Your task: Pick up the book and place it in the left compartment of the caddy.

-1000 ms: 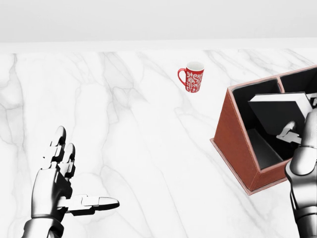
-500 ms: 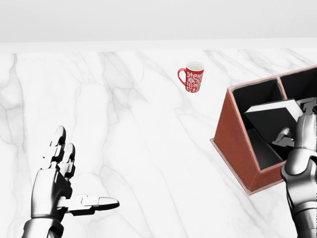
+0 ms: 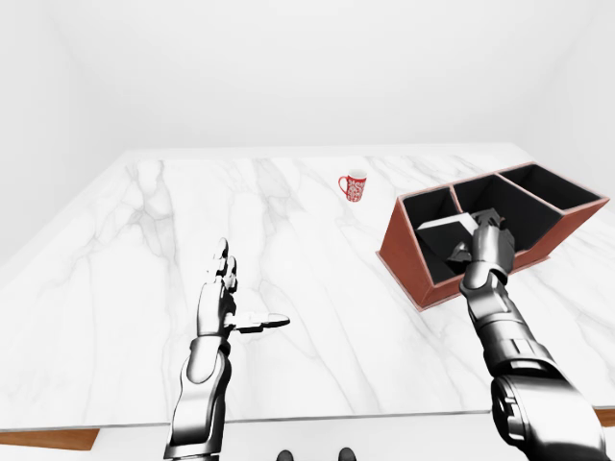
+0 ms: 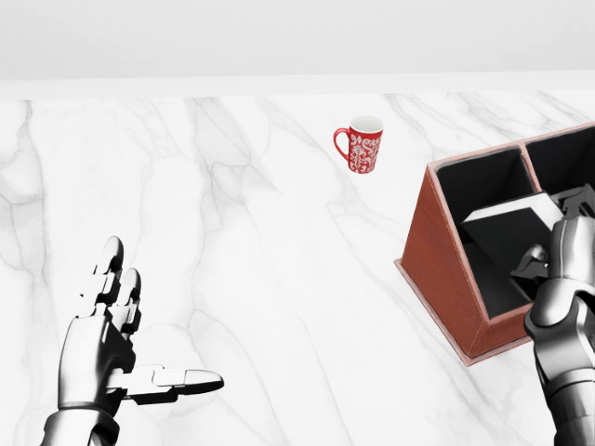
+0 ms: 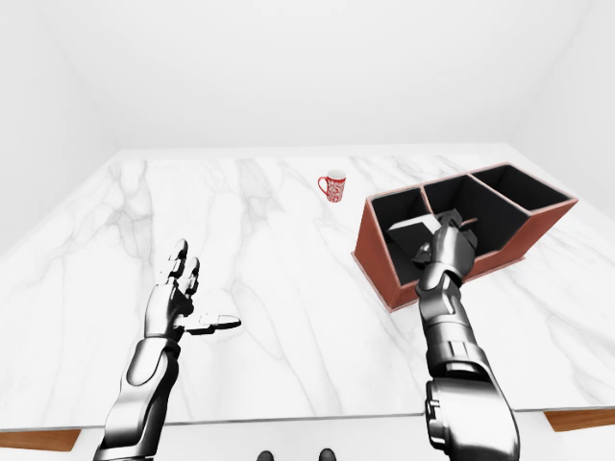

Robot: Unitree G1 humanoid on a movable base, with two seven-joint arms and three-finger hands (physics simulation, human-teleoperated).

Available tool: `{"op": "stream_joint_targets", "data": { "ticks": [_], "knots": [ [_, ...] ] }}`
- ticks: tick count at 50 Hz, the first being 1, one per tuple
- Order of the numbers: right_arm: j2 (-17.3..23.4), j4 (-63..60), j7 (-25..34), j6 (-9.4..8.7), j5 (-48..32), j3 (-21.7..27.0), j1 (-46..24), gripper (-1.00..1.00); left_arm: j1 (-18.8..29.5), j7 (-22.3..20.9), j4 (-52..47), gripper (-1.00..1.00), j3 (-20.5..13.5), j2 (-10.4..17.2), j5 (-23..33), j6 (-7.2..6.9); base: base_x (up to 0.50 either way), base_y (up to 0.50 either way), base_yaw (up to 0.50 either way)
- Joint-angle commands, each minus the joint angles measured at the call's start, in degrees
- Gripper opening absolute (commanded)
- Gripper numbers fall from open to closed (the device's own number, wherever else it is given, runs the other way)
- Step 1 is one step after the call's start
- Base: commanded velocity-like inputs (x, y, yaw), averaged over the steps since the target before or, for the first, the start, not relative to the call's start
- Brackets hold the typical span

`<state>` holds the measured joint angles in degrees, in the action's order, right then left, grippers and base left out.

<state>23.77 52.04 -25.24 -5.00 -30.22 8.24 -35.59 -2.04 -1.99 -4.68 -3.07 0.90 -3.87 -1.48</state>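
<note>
**Book tilted inside the caddy's left compartment**

The right robot hand (image 4: 558, 243) reaches over the red-brown caddy (image 4: 437, 251) and its fingers close on the dark book (image 4: 507, 232), which sits tilted in the leftmost compartment, its pale edge uppermost. The left robot hand (image 4: 116, 325) hovers over the marble counter (image 4: 260, 279) with fingers spread and thumb out, holding nothing. A red patterned mug (image 4: 361, 144) stands apart, toward the top of the head view.
</note>
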Motion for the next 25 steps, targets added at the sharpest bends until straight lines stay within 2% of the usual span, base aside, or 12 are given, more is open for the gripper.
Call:
{"op": "stream_joint_targets", "data": {
  "ticks": [1, 13, 25],
  "knots": [
    [0.9, 1.5, -3.3, 0.0, -2.4, 0.2, -1.8, -1.0, -0.1, 0.0, 0.0, 1.0, 0.0, 0.0, 0.0, 0.04, 0.0, 0.0, 0.0],
    [0.8, 3.7, -3.3, 0.0, -2.9, -0.9, -2.1, -1.0, 0.0, 0.0, 0.1, 1.0, 0.0, 0.0, 0.0, 0.18, 0.0, 0.0, 0.0],
    [0.6, 5.5, -3.6, 0.0, -3.3, -1.3, -3.1, -1.0, 0.0, 0.1, -0.4, 1.0, -0.1, 0.0, 0.0, -0.35, 0.0, 0.0, 0.0]
  ]
}}
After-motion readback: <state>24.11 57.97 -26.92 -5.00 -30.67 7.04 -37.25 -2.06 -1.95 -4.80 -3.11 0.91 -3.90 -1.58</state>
